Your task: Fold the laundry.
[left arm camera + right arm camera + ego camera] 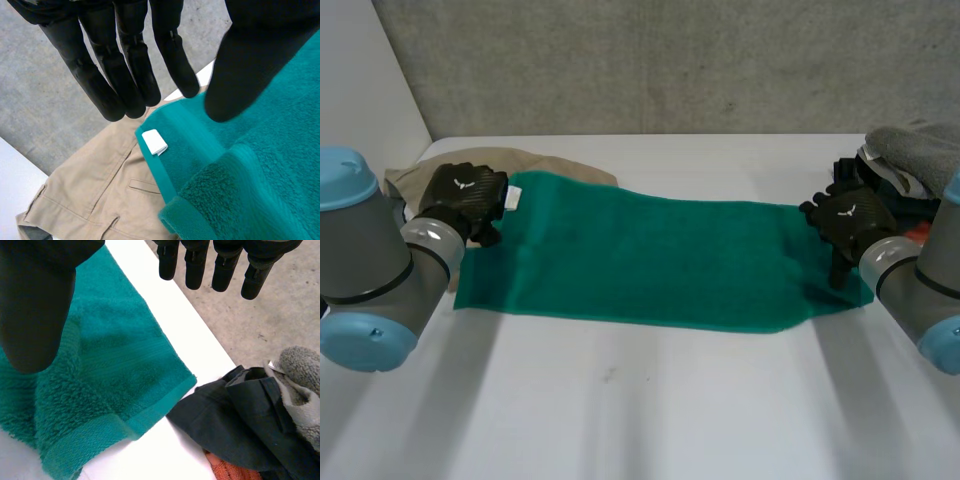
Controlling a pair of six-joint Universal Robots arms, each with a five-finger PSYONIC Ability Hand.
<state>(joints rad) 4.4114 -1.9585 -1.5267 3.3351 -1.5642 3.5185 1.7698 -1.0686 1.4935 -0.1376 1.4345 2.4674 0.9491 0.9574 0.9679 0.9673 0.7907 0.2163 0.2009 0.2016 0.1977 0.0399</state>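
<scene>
A green towel (650, 260) lies spread flat across the white table (620, 400), long side running left to right. My left hand (465, 195) hovers at its far left corner, beside the white label (154, 142). The fingers (130, 70) are straight, the thumb stands apart from them, and no cloth is between them. The towel (260, 165) bunches up a little under the palm. My right hand (850, 222) is over the towel's right end, with straight fingers (195, 265) and the thumb (35, 305) spread wide above the towel (110, 375), holding nothing.
Beige trousers (530, 162) lie behind the towel's left corner, partly under it (95, 190). At the right, a pile of dark clothes (240, 410) with a grey towel (920, 145) and an orange cloth (230, 470) sits just past the green towel's end. A grey wall stands behind the table.
</scene>
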